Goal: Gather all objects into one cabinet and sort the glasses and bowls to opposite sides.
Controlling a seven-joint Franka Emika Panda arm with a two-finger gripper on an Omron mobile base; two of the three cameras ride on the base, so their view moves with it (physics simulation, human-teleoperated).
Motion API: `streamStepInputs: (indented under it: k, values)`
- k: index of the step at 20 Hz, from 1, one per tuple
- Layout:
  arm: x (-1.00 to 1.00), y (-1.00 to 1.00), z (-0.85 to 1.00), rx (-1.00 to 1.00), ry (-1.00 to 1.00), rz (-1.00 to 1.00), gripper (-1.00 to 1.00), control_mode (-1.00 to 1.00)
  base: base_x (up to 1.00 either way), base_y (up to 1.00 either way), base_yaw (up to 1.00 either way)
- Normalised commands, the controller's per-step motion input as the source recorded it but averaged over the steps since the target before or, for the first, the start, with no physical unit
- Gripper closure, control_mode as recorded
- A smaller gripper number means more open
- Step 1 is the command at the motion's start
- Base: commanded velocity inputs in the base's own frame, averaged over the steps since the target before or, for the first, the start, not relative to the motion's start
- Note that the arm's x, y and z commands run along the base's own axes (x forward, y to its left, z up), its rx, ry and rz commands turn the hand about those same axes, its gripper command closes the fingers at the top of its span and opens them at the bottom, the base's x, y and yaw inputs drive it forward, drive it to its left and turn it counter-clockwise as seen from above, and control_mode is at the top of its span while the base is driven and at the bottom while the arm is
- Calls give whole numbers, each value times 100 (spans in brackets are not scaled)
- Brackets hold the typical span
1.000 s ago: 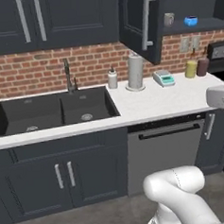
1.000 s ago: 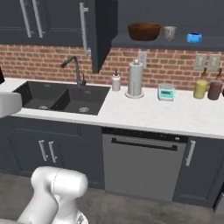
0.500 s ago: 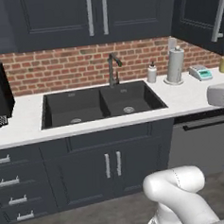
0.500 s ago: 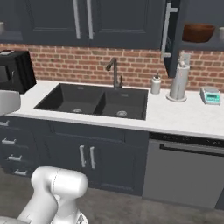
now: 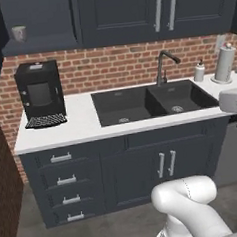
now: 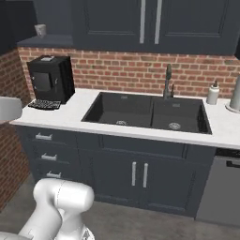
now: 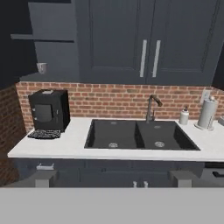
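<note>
One pale beige-grey mug (image 5: 18,33) with a side handle stands alone on the shelf of an open dark wall cabinet (image 5: 45,44) at the upper left, above a black coffee machine (image 5: 38,93). The same mug (image 6: 41,30) sits high on the left in the right base view, and in the hand view the mug (image 7: 42,67) rests inside the cabinet (image 7: 61,57). My gripper (image 7: 112,178) is open, its fingertips (image 7: 43,177) far apart with nothing between them, well back from the counter. The bowls are out of view.
A black double sink (image 5: 154,100) with a faucet (image 5: 164,67) sits mid-counter. A soap dispenser (image 5: 199,70) and paper towel roll (image 5: 225,63) stand to its right. Closed wall cabinets (image 7: 148,39) hang above, with drawers (image 5: 64,179) and a dishwasher (image 6: 220,187) below. A brick wall (image 5: 6,198) bounds the left.
The whole picture has shifted: the base has driven left along the counter. The right-hand open cabinet left the views; the coffee machine and the left cabinet with the mug came in.
</note>
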Motion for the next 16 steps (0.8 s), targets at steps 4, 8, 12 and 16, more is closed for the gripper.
streamStepInputs:
  k: [4, 8, 12, 16]
  values:
    - [0, 0, 0, 0, 0, 0, -100, 100, 36, 92, 0]
    - [0, 0, 0, 0, 0, 0, -100, 100, 97, 50, 0]
    - [0, 0, 0, 0, 0, 0, -100, 100, 100, 7, 4]
    - [0, 0, 0, 0, 0, 0, -100, 100, 97, 1, 10]
